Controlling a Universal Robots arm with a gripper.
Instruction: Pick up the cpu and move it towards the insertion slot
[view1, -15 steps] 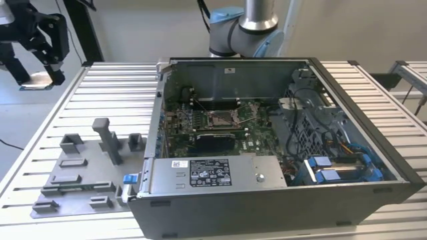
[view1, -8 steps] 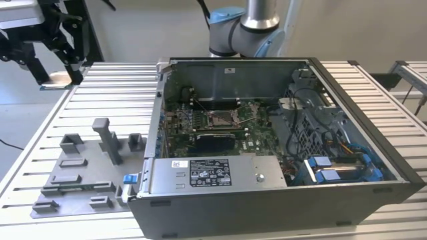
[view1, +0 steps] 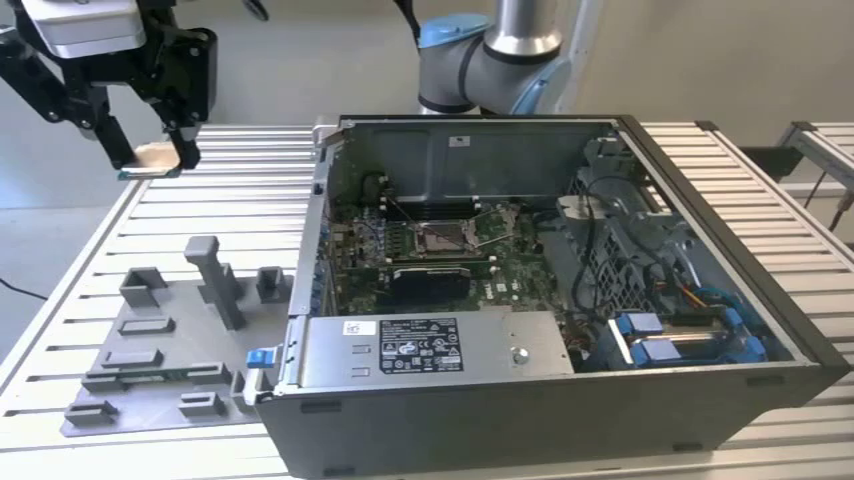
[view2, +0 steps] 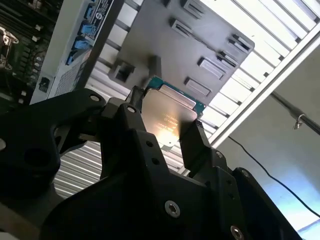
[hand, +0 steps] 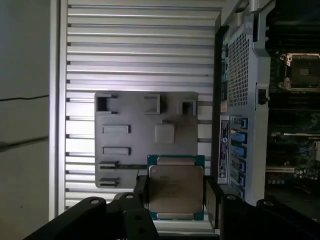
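Note:
My gripper (view1: 154, 158) hangs high at the exterior view's upper left, above the slatted table, shut on the cpu (view1: 155, 157). In both wrist views the cpu (hand: 175, 194) (view2: 167, 117) is a flat square chip with a silvery top and green rim, clamped between two black fingers (hand: 212, 200) (view2: 192, 142). The insertion slot (view1: 442, 236), a shiny metal-framed socket with a brownish centre, lies on the green board inside the open computer case, well to the exterior view's right of the gripper. The slot (hand: 303, 71) also appears in the first wrist view.
A grey fixture plate (view1: 160, 360) with upright blocks lies on the table beside the case. The open case (view1: 721, 250) has tall metal walls, a power supply (view1: 427, 345) along its near side, and cables with blue drive parts (view1: 667, 340). The arm's base (view1: 487, 60) stands behind the case.

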